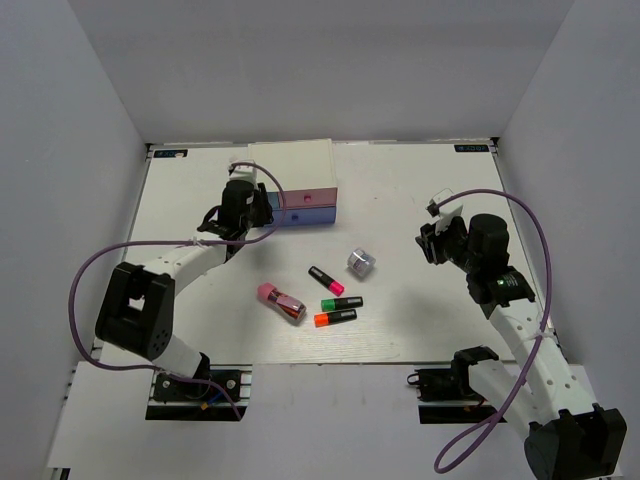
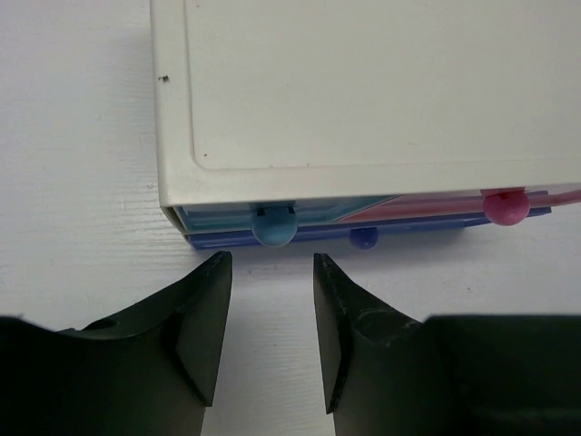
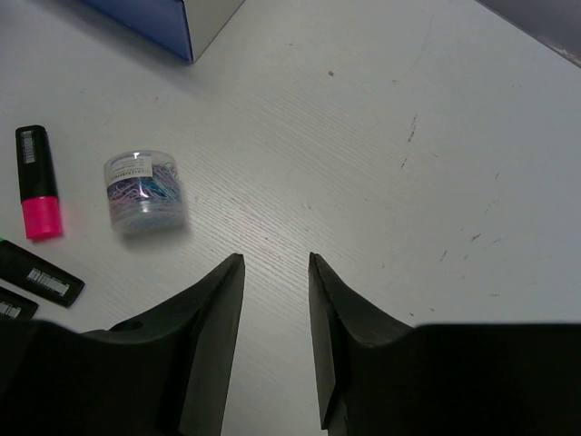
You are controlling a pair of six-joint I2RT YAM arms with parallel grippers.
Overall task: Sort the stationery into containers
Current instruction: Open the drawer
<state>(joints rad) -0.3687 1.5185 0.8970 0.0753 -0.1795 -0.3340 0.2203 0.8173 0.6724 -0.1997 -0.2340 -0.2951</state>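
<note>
The white-topped drawer unit (image 1: 290, 163) stands at the back. My left gripper (image 1: 258, 207) is open and empty at its front left. In the left wrist view the open gripper (image 2: 270, 259) sits just short of the light blue drawer's knob (image 2: 274, 224); the periwinkle knob (image 2: 363, 238) and pink knob (image 2: 506, 206) lie to the right. Pink-ended (image 1: 326, 280), green-ended (image 1: 342, 302) and orange-ended (image 1: 335, 318) markers, the pink-capped cylindrical container and the clear round tub lie mid-table. My right gripper (image 1: 428, 243) is open and empty, right of the tub (image 3: 145, 191).
The pink drawer front (image 1: 312, 197) and periwinkle drawer front (image 1: 305, 215) face the near edge. The right wrist view shows its open gripper (image 3: 275, 259) over bare table, the pink-ended marker (image 3: 36, 182) at left and the unit's blue corner (image 3: 154, 18). Grey walls enclose the table.
</note>
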